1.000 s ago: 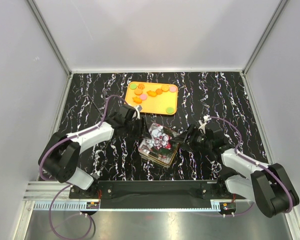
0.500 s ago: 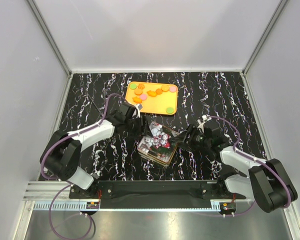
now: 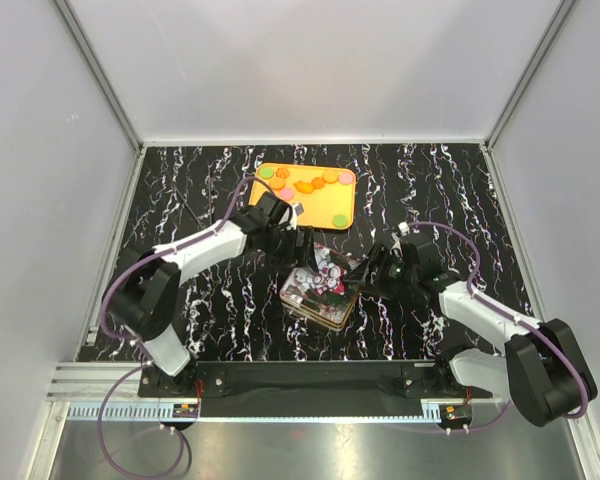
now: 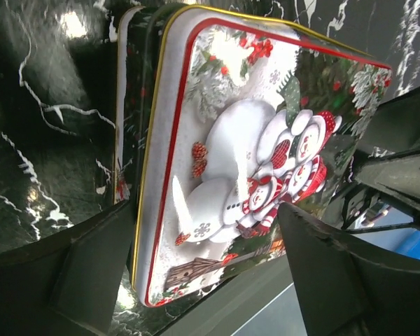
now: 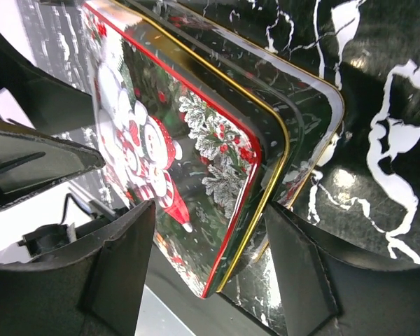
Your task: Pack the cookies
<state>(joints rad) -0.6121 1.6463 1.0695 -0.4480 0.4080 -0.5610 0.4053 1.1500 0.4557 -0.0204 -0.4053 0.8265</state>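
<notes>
Orange, pink and green cookies [image 3: 305, 186], about 9 visible, lie on 1 orange tray [image 3: 315, 214] behind 1 snowman tin [image 3: 315, 312]. Your left gripper [image 4: 203, 224] and right gripper [image 5: 208, 217] both gape wide, straddling its 1 lid [image 4: 231, 161], clamping nothing.

The left fingers [image 4: 84, 273] shift only a little, and the snowman lid [image 4: 224, 161] sits between them. The left forearm stretches out further. The right fingers [image 5: 119, 266] stay in place: the lid's corner still lies between them.
</notes>
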